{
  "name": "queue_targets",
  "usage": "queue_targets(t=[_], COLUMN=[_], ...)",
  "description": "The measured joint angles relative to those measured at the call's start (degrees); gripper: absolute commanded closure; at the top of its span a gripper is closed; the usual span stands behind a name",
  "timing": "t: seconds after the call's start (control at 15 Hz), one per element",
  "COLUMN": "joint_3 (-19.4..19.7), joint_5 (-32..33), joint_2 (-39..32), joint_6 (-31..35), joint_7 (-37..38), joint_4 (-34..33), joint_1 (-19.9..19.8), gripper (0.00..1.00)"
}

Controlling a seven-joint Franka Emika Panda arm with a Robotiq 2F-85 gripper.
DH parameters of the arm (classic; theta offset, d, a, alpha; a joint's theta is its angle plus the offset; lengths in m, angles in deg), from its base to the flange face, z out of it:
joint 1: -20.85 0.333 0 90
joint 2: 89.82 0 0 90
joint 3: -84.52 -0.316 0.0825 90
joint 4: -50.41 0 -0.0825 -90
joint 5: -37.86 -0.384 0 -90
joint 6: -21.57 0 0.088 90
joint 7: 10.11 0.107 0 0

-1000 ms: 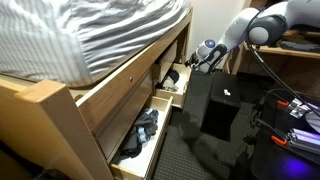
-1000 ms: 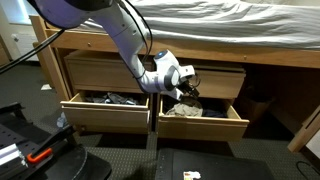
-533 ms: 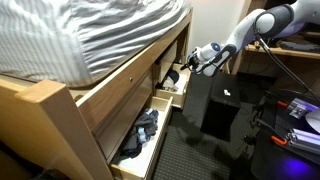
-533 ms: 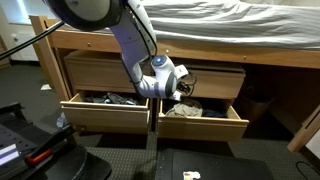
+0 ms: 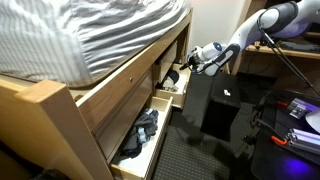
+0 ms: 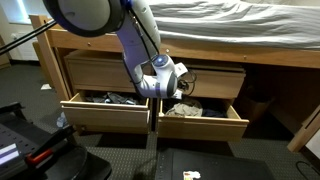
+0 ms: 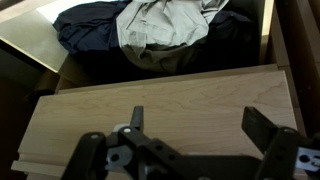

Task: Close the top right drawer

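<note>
The tool (image 7: pixel 200 140) hangs open and empty, its fingers (image 7: pixel 135 120) spread before the flat front of the top right drawer (image 7: pixel 180 100), which stands partly open under the bed (image 6: pixel 230 25). To shut it, best lay both fingers squarely on that smooth pale-wood plank, near its middle, and push straight so the box cannot skew. Crumpled dark and grey cloth (image 7: pixel 150 30) lies soft in the open drawer below; whether it clears the rim is hard to tell.

Arm (image 5: pixel 262 22) outstretched and low, gripper (image 7: pixel 195 125) at its end tilted downward, jaws wide apart.
</note>
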Motion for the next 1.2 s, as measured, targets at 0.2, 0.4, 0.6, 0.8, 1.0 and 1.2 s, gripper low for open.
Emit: queue_targets(t=[0.2,0.4,0.6,0.8,1.0,1.2], joint_3=[0.03,6.33,19.5,33.66,42.83,42.02], joint_5=[-0.97,-12.29,-28.33,-43.53,-52.28,-52.13], joint_2=[-0.02,0.06,0.16,0.0,-0.07,-0.06], joint_6=[-1.61,-3.26,-2.96,-2.8,-3.08,-3.07], joint_7=[0.09,-0.56,0.36,1.39,3.04,3.05], joint_4=[-0.3,-3.92,-7.79,-7.47,-4.35,-4.47], joint_1=[2.89,13.91,27.52,37.2,42.78,42.67], gripper=[0.0,0.0,0.0,0.0,0.0,0.0])
